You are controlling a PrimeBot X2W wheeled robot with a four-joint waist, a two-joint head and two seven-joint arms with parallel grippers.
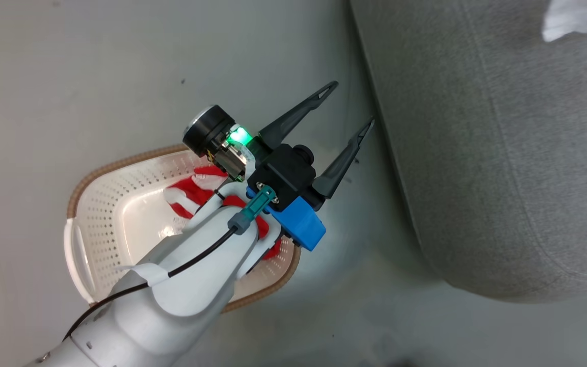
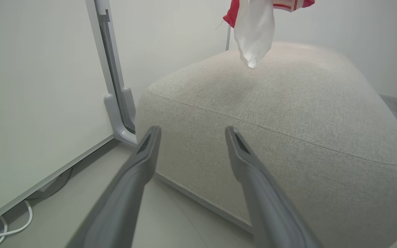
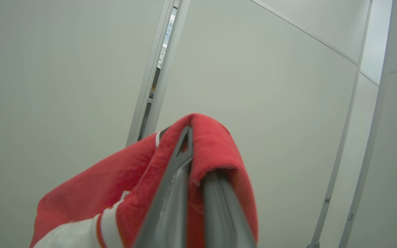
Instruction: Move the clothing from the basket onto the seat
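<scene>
- Clothing, where's it at?
- Two pieces I can make out. The held garment [image 3: 219, 144], red with a white panel, is clamped in my right gripper [image 3: 198, 165], fingers pressed together through the cloth. It hangs over the top of the seat [image 2: 288, 113]; can't tell if the white tip touches. The second garment [image 1: 196, 191], red and white, lies in the basket [image 1: 84, 178], near the seat's side, partly under my left forearm.
- Left gripper?
- The left gripper [image 1: 353, 103] is empty, fingers spread apart. It sits between the basket and the seat, pointing at the seat's side.
- How to do this step well?
- My call: bring the right gripper lower and further in from the seat's rounded edge, then let go. That way the whole piece lands on top and doesn't slide off. Keep the left arm off the seat meanwhile.
- Views, quick?
- Right wrist view gives me the clamp, with plain wall panels [image 3: 253, 86] behind. Left wrist view gives the hang over the seat, plus the seat's seam. Head view gives the basket and what's in it, and a white scrap over the seat, likely the held garment.
</scene>
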